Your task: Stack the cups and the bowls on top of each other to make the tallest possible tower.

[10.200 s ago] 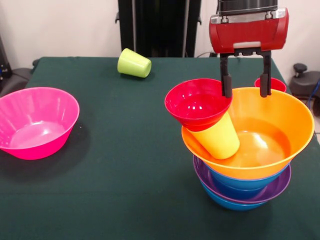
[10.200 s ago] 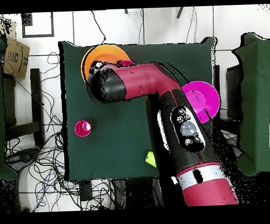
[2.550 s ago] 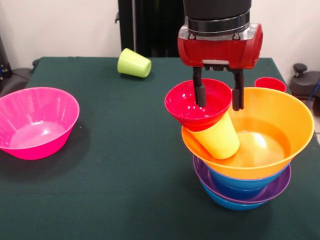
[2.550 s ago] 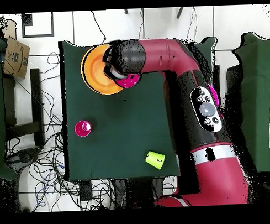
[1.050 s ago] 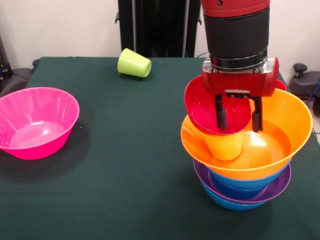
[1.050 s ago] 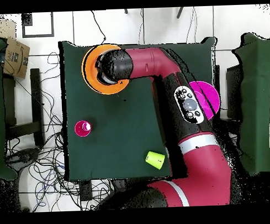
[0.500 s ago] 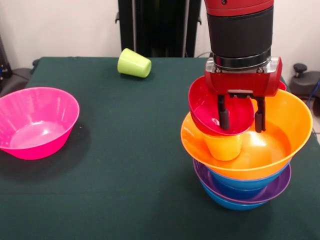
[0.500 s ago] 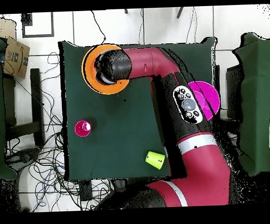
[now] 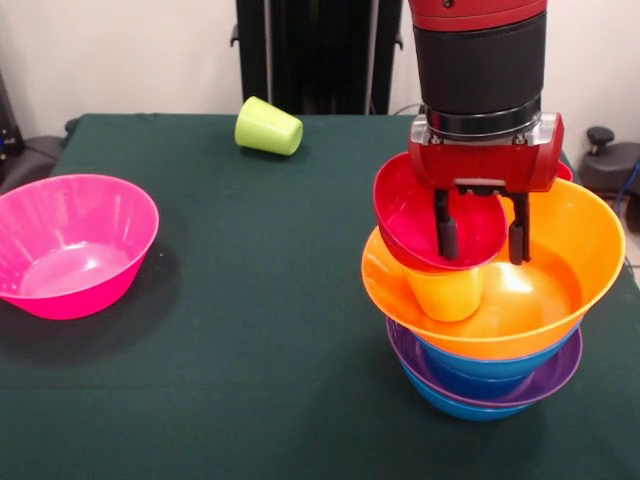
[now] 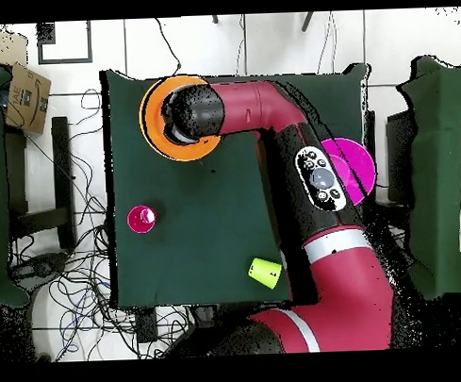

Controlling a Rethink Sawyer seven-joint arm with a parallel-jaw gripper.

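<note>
The tower stands at the front right: a blue bowl (image 9: 450, 398) lowest, a purple bowl (image 9: 562, 374), another blue bowl, then the wide orange bowl (image 9: 570, 310). Inside the orange bowl a yellow cup (image 9: 446, 294) stands with the small red bowl (image 9: 412, 216) resting on it. My gripper (image 9: 479, 228) hangs over the red bowl's right side and is open, one finger (image 9: 445, 226) inside the bowl and the other outside its rim. A lime green cup (image 9: 267, 127) lies on its side at the far side. The pink bowl (image 9: 70, 245) sits at the left. The overhead view shows the red cup (image 10: 141, 219) standing alone.
In the overhead view my arm (image 10: 270, 122) reaches across the table over the orange bowl (image 10: 155, 130) and hides the gripper. The lime green cup (image 10: 265, 271) lies near the table edge, and the pink bowl (image 10: 358, 166) is partly under the arm.
The gripper came down onto the red bowl and moved it and the yellow cup a little to the right, still on the orange bowl's left side. In the last half second almost nothing moved.
</note>
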